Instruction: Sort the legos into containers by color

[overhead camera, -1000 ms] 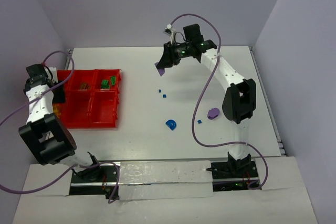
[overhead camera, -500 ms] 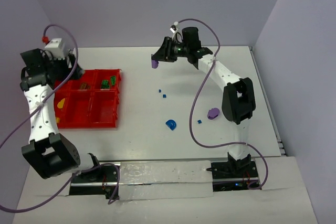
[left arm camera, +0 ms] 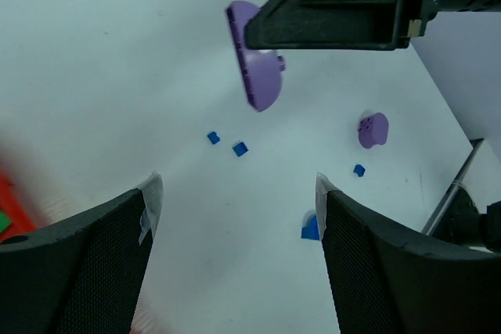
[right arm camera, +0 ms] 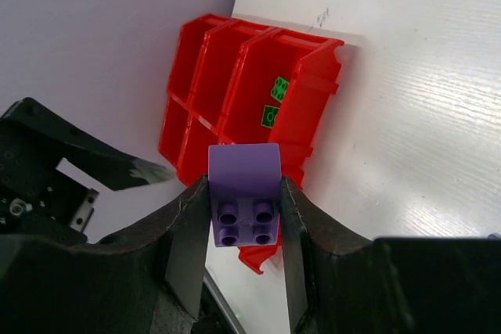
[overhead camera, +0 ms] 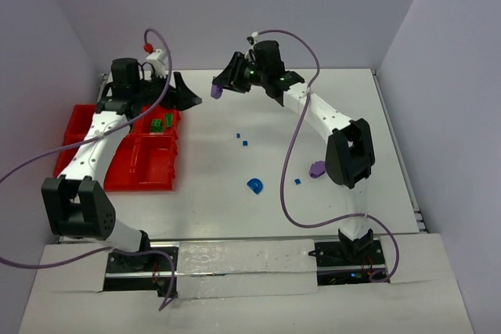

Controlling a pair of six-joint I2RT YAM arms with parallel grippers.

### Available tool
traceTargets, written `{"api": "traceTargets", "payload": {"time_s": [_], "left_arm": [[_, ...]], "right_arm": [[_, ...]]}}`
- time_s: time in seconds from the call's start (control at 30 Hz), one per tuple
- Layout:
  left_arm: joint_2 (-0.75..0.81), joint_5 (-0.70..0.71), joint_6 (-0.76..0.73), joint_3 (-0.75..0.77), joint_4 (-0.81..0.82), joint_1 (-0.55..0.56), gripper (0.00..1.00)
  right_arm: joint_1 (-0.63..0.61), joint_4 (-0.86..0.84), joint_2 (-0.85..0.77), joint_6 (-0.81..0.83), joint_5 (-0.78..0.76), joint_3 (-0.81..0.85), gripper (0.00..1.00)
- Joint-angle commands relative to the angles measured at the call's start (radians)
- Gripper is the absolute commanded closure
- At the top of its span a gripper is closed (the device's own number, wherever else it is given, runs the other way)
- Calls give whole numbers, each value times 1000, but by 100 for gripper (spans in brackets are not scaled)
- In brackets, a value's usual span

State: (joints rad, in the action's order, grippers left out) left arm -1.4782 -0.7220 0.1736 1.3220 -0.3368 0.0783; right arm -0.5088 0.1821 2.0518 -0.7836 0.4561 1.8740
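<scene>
Both arms have swung toward each other. My right claw (overhead camera: 220,87) has carried its purple lego (overhead camera: 217,91) further left along the far edge of the bench (overhead camera: 352,115). My left claw (left arm camera: 235,193) has come off the left side of the containers (overhead camera: 153,163) and now sits by their far-right corner, pointing at the right one.

- Right claw: pinching the purple lego across its two flat sides, stud end toward the wrist camera. The piece is held aloft near the far edge, just right of the containers and not yet over any compartment.
- Left claw: spread wide, nothing in it. The purple lego shows in its wrist view.
- Green legos (overhead camera: 160,123) lie in the far-right compartment.
- Loose on the bench: blue arch (overhead camera: 255,186) toward the middle, second purple piece (overhead camera: 318,168) nearer the right edge, and tiny blue bits (overhead camera: 245,143) between.

Handling, my read:
- The lego looks rigid, light and smooth-skinned, so it should not deform but could slip or twist if the pinch is off-centre.
- The flat faces are the place to hold it; the curved back gives little purchase.
- If this is a handover, the left claw must close on whatever flat surface stays exposed before the right lets go.
</scene>
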Motion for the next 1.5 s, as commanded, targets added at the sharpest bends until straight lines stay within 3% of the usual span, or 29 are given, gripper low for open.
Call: {"api": "traceTargets", "payload": {"time_s": [0.0,0.23,0.53,0.6,0.7,0.83,0.9,0.93,0.97,1.03,1.07,1.1,1.17,1.27,1.4,1.47], "left_arm": [[-28,10,62,65,121,73,15],[-95,101,110,120,178,146,16],[-162,203,111,178,160,173,26],[-165,208,103,191,159,173,34],[-165,211,102,192,162,173,56],[-156,234,104,180,163,173,96],[-151,244,99,176,154,172,100],[-142,244,90,169,151,170,100],[-130,236,80,161,147,168,100],[-92,202,46,137,136,154,100],[-68,175,27,119,119,143,100],[-51,158,12,88,106,121,100],[-6,112,-51,55,36,83,100],[74,31,-156,-12,-170,-62,100],[139,2,-425,-12,-463,-242,100],[166,60,-570,-20,-658,-377,100]], "right_arm": [[-18,-36,-55,4,-42,27,100],[-37,-110,-64,53,57,38,100],[-42,-170,-81,84,148,28,100],[-43,-177,-89,96,170,24,100],[-43,-178,-92,111,200,20,100],[-41,-178,-87,118,227,27,100],[-40,-178,-83,121,237,33,99],[-37,-178,-81,122,242,35,88],[-34,-174,-79,121,243,37,67],[-16,-161,-77,120,249,37,37],[-3,-163,-79,113,260,27,13],[7,-162,-87,114,262,10,3],[35,-158,-109,134,263,-19,0],[92,-107,-160,217,241,-78,0],[139,-3,-213,451,285,-107,0],[157,167,-267,715,312,-127,0]]}}
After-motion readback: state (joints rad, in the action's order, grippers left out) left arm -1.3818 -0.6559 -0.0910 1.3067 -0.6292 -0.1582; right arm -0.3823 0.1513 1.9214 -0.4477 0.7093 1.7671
